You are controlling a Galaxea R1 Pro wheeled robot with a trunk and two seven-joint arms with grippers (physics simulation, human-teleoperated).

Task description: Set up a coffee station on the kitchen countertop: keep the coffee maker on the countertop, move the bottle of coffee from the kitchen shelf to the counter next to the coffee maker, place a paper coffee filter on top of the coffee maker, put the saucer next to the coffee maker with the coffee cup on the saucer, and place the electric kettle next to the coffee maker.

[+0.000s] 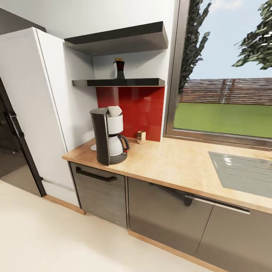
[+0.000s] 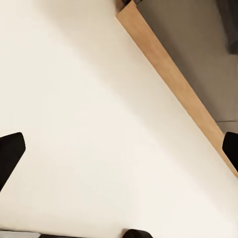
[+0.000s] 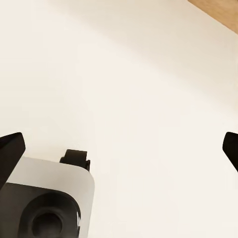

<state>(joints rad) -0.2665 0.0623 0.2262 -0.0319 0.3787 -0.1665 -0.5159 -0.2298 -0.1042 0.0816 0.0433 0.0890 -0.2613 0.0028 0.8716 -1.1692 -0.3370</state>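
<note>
From the head view the coffee maker (image 1: 109,136) stands at about ten o'clock on the wooden countertop (image 1: 177,162), near its left end, with a white paper coffee filter (image 1: 115,110) already sitting on its top. Straight above it, toward twelve o'clock, the bottle of coffee (image 1: 119,68) stands upright on the lower kitchen shelf (image 1: 124,82), its long axis vertical. Since it lies left of the view's centre, I judge the left arm the nearer for a reach up to it. A small brownish object (image 1: 141,137) sits just right of the coffee maker; I cannot tell what it is. The left gripper (image 2: 119,148) hangs over pale floor (image 2: 89,114), fingers spread wide, holding nothing. The right gripper (image 3: 119,148) is likewise spread apart and empty.
</note>
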